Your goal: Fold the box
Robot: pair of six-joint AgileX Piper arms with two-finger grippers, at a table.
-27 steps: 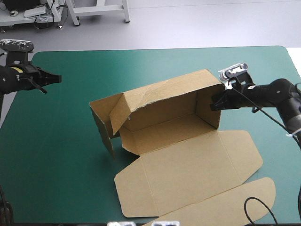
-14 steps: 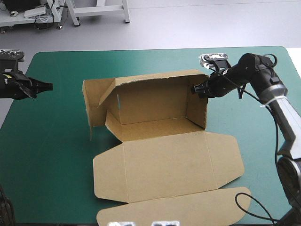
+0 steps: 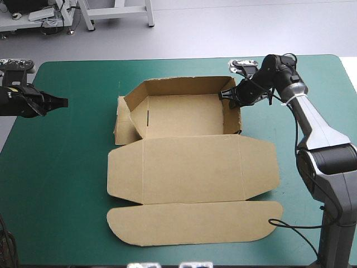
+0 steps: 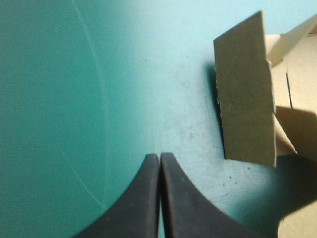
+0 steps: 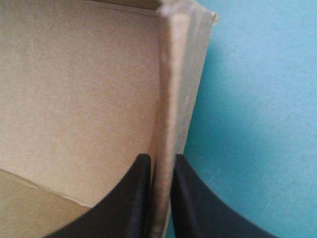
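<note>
Bright, even light w/ soft shadow beside box (image 4: pixel 245 94), pale glare on teal-green cover (image 4: pixel 163 29) in L wrist view.

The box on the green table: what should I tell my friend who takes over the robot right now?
Left gripper: shut, empty, over the teal-green cover, apart from the left end of the box.
Right gripper: opening on the box, its right wall still between the fingers.
Box: mid-table, an open tray on the far side, lid flat toward the near edge.
Done: back and right walls stand.
Left: the left end flap stands loose outside the tray and probably needs tucking.
</note>
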